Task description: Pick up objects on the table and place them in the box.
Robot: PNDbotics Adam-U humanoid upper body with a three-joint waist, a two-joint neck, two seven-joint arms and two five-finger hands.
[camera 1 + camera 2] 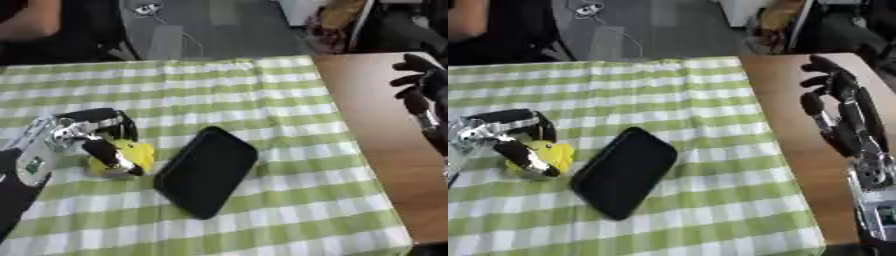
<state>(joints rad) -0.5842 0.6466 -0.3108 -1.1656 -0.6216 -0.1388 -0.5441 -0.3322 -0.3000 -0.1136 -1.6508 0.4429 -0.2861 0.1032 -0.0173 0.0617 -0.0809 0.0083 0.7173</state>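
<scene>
Nearest us, the flat black tray (206,170) lies on the checked worktop (289,100), just right of a small yellow toy (131,154). Our left robot hand (92,135) has fingers curled round it; looks light and squishy, so we'd grip the body. Right robot hand (842,110) idles open, far right.

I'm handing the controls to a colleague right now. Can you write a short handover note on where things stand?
Left hand: fingers curled round the yellow toy, which sits on the checked cloth at the table's left.
Right hand: open, idle over the bare wooden tabletop at right.
Black tray: flat on the cloth beside the toy, holding nothing.
Done: hand round the toy, not yet gripped or lifted clear.
Left: grip and lift the toy and set it in the tray.
</scene>
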